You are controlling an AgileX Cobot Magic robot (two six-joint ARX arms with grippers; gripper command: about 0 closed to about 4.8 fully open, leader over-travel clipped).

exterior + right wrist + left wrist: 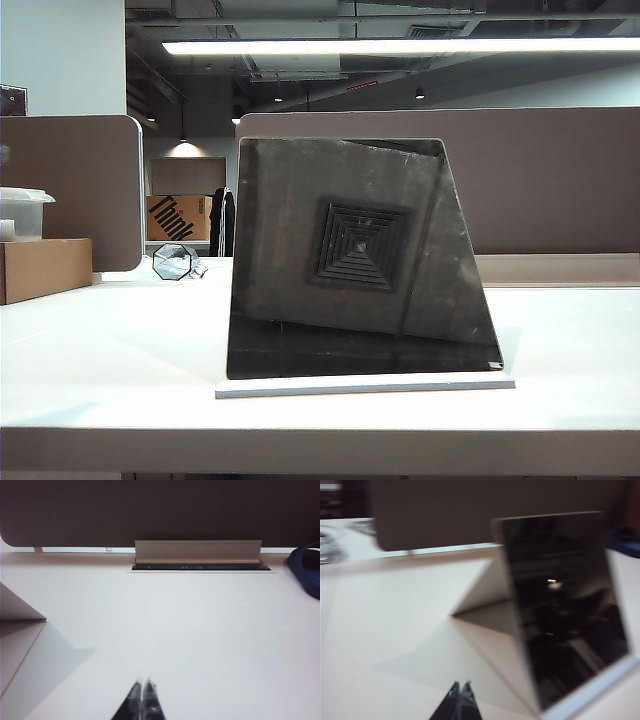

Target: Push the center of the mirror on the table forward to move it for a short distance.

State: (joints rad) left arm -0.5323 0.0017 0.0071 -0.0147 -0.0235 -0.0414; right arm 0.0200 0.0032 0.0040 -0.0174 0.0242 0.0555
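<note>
One cardboard box (42, 268) and one octagonal glass piece (174, 261) sit at the table's (110, 380) left; one mirror (355, 258) leans mid-table on its white base. The left gripper (460, 686), fingertips together, hovers beside the mirror; the right gripper (142, 682), likewise closed, hovers well apart.

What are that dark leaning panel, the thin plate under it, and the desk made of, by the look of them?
The mirror looks like glass or polished acrylic: glossy and dark, it reflects a ceiling vent. Its base plate seems matte white plastic or painted board; I cannot tell which. The table looks like smooth white laminate with a soft sheen. The left gripper and right gripper, both shut, hover over it.
</note>
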